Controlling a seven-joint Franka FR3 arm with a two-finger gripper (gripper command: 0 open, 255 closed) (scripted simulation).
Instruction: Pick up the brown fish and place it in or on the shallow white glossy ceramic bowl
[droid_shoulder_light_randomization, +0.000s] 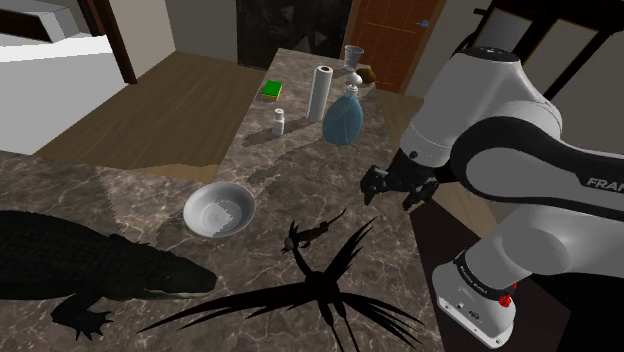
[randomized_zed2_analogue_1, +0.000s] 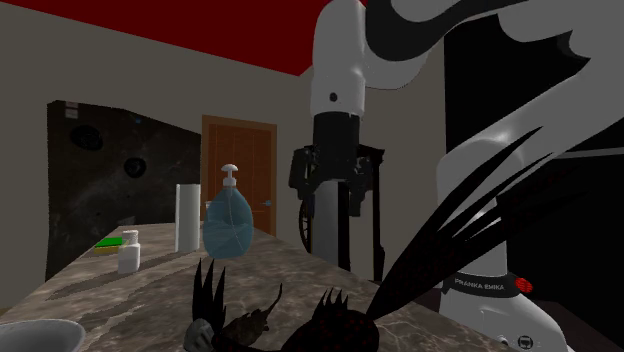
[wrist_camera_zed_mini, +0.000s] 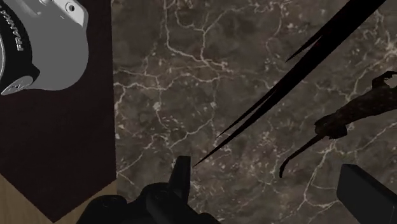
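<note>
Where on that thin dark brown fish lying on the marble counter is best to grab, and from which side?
Probably the dark brown fish's thicker mid-body, from straight above, the black gripper spanning its narrow width: it lies flat, and its tail is wispy.

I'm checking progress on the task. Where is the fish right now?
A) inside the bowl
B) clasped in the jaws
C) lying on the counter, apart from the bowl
C: the fish lies on the counter to the shoulder view's right of the empty bowl, and the jaws stand open, holding nothing.
</note>
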